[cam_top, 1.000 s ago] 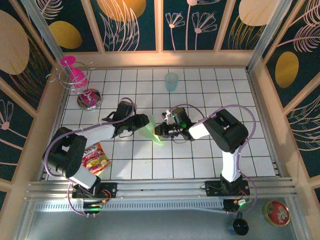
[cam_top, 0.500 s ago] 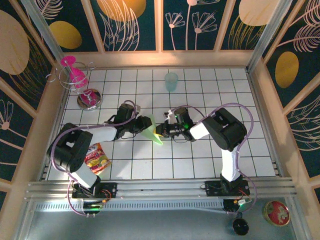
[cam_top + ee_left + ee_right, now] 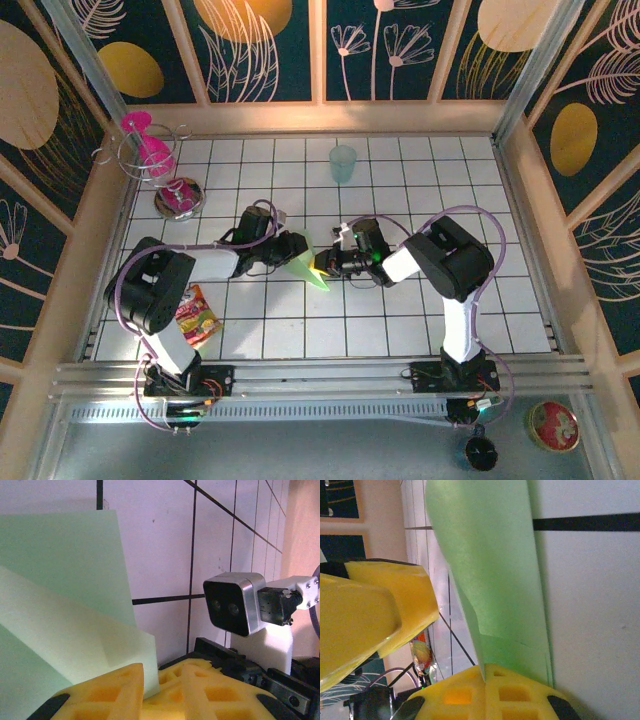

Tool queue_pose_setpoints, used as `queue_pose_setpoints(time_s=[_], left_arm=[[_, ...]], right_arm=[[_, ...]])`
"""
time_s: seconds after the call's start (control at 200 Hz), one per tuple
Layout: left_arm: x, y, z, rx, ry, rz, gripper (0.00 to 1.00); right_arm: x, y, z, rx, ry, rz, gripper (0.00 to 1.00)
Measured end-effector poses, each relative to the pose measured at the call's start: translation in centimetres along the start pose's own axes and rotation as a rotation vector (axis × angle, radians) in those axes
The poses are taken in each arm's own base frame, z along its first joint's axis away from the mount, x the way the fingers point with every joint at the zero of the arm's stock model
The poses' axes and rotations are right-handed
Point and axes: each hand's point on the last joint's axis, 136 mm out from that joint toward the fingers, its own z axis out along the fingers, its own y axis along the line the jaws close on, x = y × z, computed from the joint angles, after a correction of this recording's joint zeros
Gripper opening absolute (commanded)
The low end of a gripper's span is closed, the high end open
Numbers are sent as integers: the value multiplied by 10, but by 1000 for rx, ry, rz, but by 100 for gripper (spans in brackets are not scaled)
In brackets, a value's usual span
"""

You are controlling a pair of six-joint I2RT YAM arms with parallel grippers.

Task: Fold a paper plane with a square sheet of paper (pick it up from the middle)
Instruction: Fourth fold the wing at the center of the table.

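Note:
The square sheet of paper is folded into a light green paper plane (image 3: 309, 268), a narrow pointed shape standing on edge at the table's middle. My right gripper (image 3: 326, 265) is shut on its end; in the right wrist view the yellow pads (image 3: 510, 690) meet on the green fold (image 3: 495, 570). My left gripper (image 3: 296, 250) comes in from the left at the plane's upper edge. In the left wrist view its jaws (image 3: 162, 669) stand narrowed but apart, with a corner of the pale green paper (image 3: 65, 580) dipping into the gap beside the left finger (image 3: 100, 692).
A translucent teal cup (image 3: 343, 162) stands at the back centre. A pink glass on a wire rack (image 3: 150, 150) and a metal dish (image 3: 178, 196) sit at the back left. A snack packet (image 3: 196, 315) lies beside the left arm. Wooden walls ring the tiled table (image 3: 400, 320).
My left gripper has slid right up to the paper and its jaws have narrowed. The right gripper still holds the paper in almost the same place.

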Motion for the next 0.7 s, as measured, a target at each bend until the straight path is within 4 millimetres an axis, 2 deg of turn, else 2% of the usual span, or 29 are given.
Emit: queue_pose_setpoints(time_s=[0.305, 0.701], left_arm=[[1, 7, 7, -11, 11, -9, 26], [-1, 2, 13, 18, 22, -3, 25]], right_arm=[[0, -3, -4, -23, -14, 41, 0], [-2, -2, -8, -51, -29, 62, 0]])
